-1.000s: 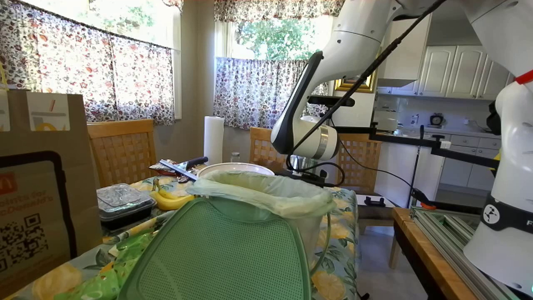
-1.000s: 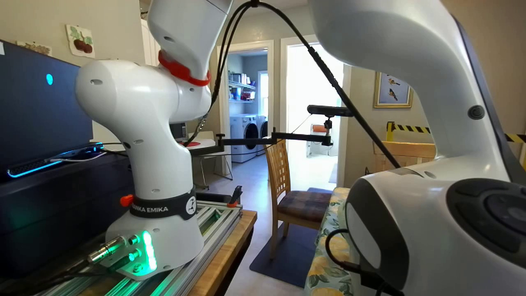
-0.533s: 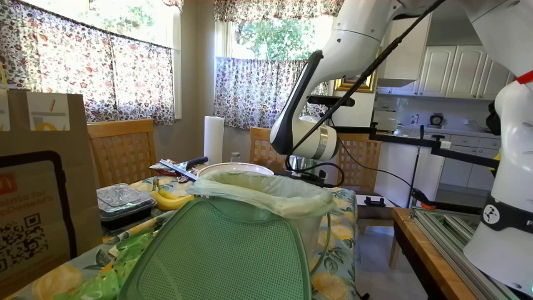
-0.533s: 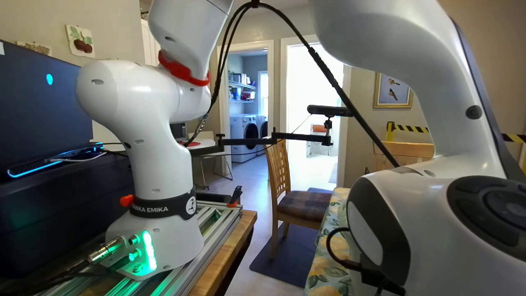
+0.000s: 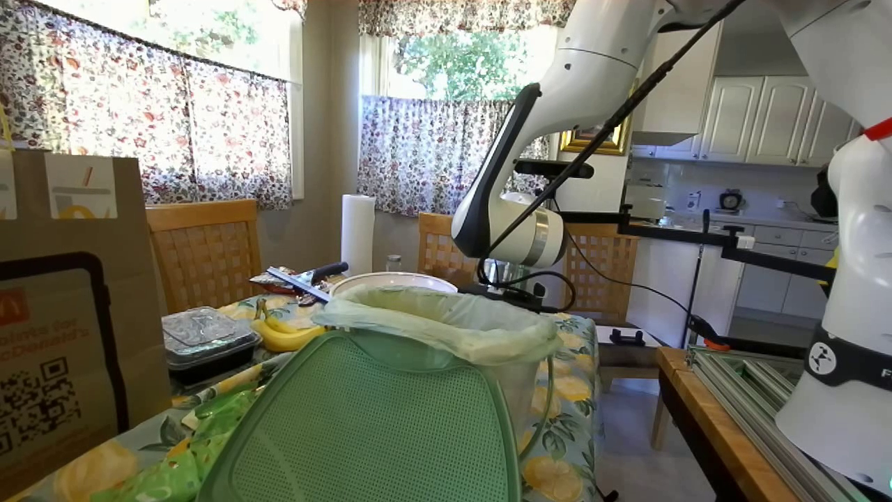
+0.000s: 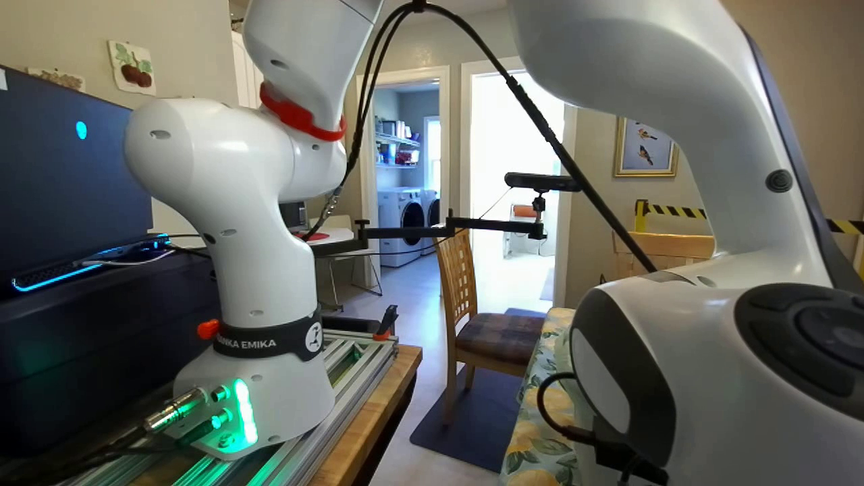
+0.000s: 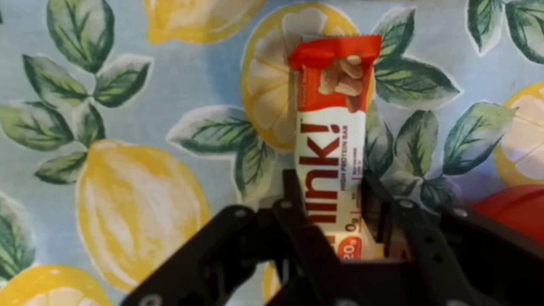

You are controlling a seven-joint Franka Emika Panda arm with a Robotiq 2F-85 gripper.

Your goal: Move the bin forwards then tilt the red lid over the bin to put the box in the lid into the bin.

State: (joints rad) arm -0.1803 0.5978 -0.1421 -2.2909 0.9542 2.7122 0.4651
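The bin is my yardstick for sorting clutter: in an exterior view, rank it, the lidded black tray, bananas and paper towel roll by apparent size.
Largest to smallest:
1. Bin, partly hidden
2. Lidded black tray
Unranked below these: bananas and paper towel roll, too alike; bananas wider, roll taller.

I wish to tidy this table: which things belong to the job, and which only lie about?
Job: lined bin; gripper; think! High Protein Bar, apparently gripped; probably the red lid.
Lying about: bananas; paper towel roll; McDonald's bag; lidded container.

Daylight glares through the windows [image 5: 456,66], a doorway [image 6: 501,142] is washed white, and the wrist view blurs the claw [image 7: 332,180].
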